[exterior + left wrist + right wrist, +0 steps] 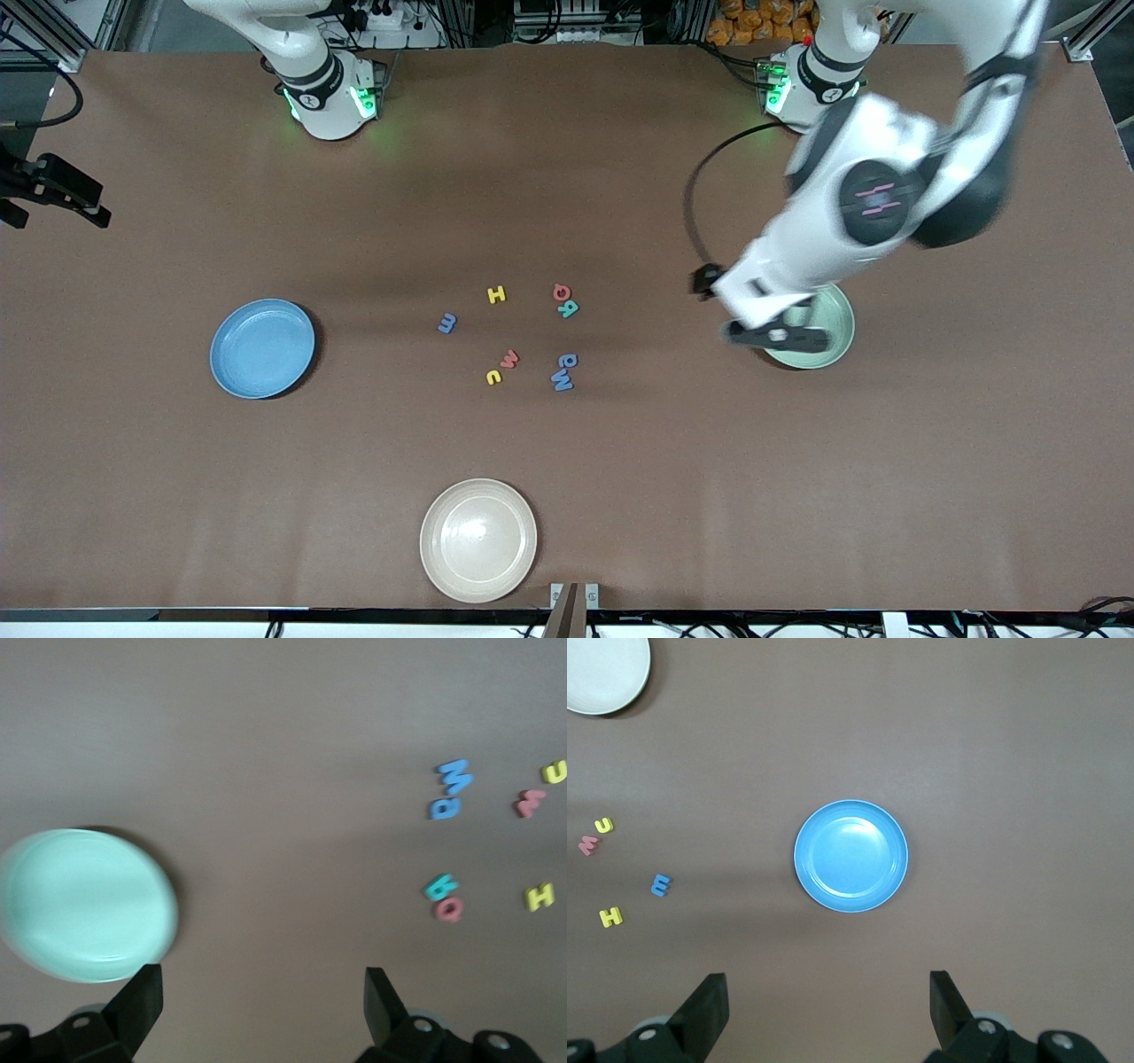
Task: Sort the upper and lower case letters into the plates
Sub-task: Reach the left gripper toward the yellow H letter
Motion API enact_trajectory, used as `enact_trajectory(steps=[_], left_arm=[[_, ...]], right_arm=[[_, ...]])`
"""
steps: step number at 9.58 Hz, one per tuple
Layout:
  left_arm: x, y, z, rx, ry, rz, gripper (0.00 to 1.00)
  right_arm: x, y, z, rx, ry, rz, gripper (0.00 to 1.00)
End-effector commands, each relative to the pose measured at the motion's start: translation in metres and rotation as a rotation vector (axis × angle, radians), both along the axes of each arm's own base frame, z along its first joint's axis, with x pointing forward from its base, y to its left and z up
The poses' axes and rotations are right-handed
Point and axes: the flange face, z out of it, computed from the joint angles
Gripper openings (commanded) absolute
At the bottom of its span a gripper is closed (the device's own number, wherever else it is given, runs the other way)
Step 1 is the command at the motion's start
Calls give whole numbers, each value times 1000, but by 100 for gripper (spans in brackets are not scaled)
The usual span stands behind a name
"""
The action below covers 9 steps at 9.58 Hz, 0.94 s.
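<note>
Several tiny letters lie mid-table: yellow H (497,295), blue E (447,323), red Q (561,291), teal R (568,308), red M (509,359), yellow U (493,377), blue P (568,361) and blue W (562,380). The blue plate (262,348) sits toward the right arm's end, the mint plate (833,341) toward the left arm's end. My left gripper (775,335) hangs open and empty over the mint plate's (84,904) rim, on the letters' side. My right gripper (827,1005) is open and empty, high over the table by the blue plate (850,856); the front view shows it at the left edge.
A larger cream-white plate (478,540) sits close to the table edge nearest the front camera. A black cable (700,190) loops from the left arm down toward its wrist. My black right gripper juts in at the right arm's end.
</note>
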Motion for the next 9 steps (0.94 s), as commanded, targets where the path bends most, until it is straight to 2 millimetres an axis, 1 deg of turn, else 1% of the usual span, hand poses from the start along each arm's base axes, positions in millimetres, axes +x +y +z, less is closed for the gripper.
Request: enact_trajectory(steps=[1,2,3,4,5,6,7,8,9], left_arm=[[-12,-62,-62,19,4,83,100],[-26,-95,-92,10,2,167,100],[-44,-133,-114,-13,-18,274,100],[-57,-169,-123,-72,-51,362,100],[-65,-188,-125,-96,-55,391,100],[-73,-202,-125,-105,-56,383,100],[-83,-214,-124,-125,-66,370,100],[-103,-237,-134,-149,-72,366,100],[-113,-251,-145,-184,-96,394,100]], right_arm=[[9,-2,-11,14,31,7,100],[17,-2,-25,13,56,10,100],[25,-1,-40,13,77,13,100],[35,1,-57,15,102,16,100],[47,2,-81,66,128,6,100],[58,-6,-109,91,163,-10,100],[69,-8,-137,94,191,19,100],[80,-14,-166,95,214,33,100],[89,-17,-193,93,231,31,100]])
